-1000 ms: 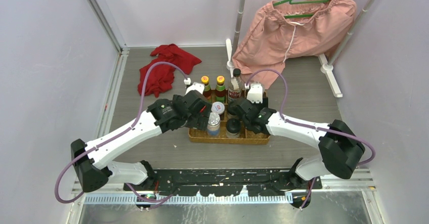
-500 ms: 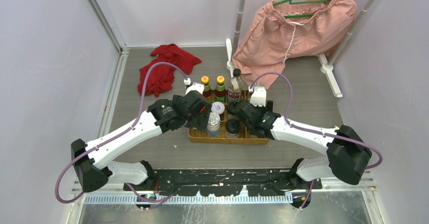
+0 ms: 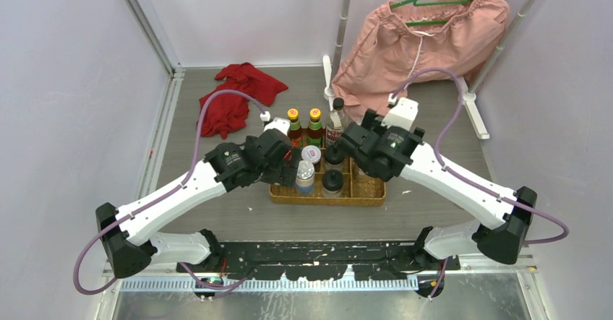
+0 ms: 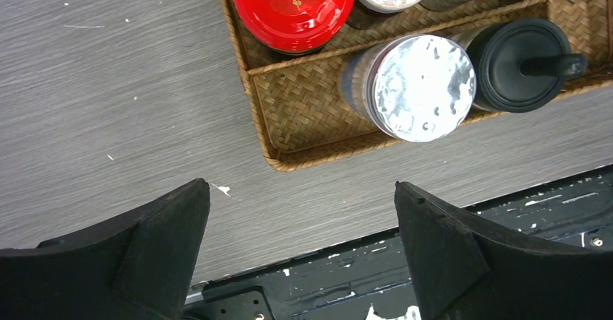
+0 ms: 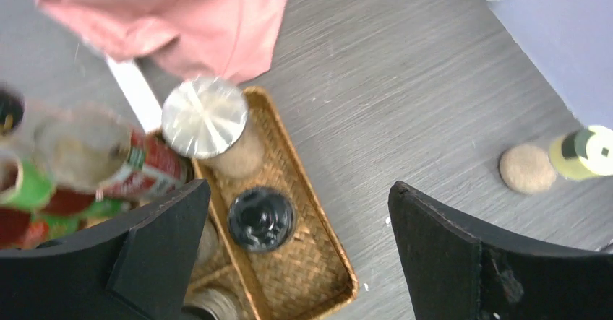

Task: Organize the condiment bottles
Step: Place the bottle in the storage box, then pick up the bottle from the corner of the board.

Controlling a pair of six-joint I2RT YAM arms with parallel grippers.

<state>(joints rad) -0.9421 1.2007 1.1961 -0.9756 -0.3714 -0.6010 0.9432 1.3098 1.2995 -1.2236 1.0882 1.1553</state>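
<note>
The wicker tray point(image 3: 365, 199) sits at mid-frame in the top view, between the two arms. The condiment bottles point(image 3: 305, 176) stand packed in its compartments. Along its far edge are two yellow-capped sauces point(image 3: 293, 126). Just right of them is a taller black-capped clear bottle point(image 3: 337, 123).

The left gripper point(image 4: 300, 190) hangs by the tray's left end, jaws spread wide and holding nothing. At the top of its wrist view are a red-lidded jar point(image 4: 293, 6) and, in the row below, a silver-lidded shaker point(image 4: 419, 85) beside a black-capped bottle point(image 4: 522, 63).

The right gripper point(image 5: 298, 190) is over the tray's right end, likewise wide open and empty (its wrist view blurs toward the left). Under it stand a silver-topped jar point(image 5: 204, 118) and a black-lidded jar point(image 5: 262, 219).

A red cloth point(image 3: 235, 96) lies at the upper left, and pink shorts point(image 3: 426, 38) hang at the upper right.
</note>
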